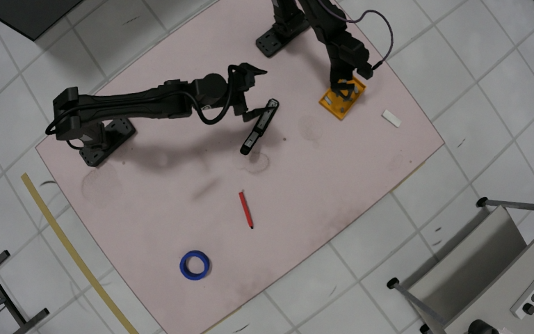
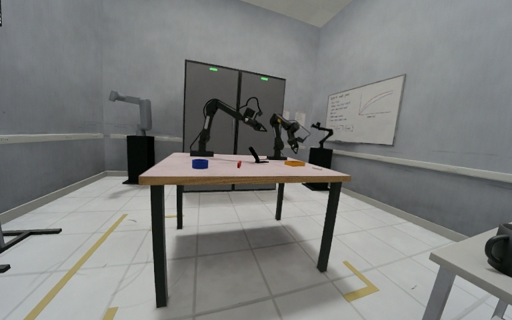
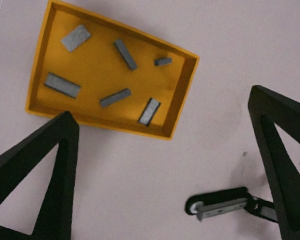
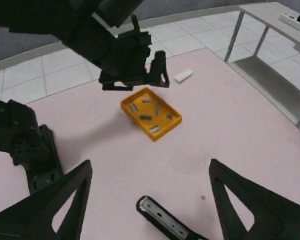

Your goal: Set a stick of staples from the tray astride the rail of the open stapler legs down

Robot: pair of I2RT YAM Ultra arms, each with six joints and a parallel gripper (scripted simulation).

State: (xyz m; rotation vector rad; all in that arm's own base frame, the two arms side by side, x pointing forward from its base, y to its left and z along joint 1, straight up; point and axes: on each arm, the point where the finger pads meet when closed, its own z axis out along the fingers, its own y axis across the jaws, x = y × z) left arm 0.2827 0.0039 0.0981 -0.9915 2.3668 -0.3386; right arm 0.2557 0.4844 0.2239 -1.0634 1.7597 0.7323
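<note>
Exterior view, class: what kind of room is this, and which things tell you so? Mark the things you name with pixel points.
Probably a robotics lab: two arms share the table (image 2: 243,180), another stands on a black pedestal (image 2: 140,158), and a whiteboard (image 2: 385,103) shows plotted curves.

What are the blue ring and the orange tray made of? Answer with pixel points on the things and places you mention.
The blue ring (image 1: 182,271) (image 2: 199,164) looks like a roll of tape, maybe plastic: it is one even blue with a wide round hole. The orange tray (image 1: 325,106) (image 2: 295,163) (image 3: 36,70) (image 4: 135,123) looks like smooth, hard plastic: its color is even and its thin walls stand straight.
</note>
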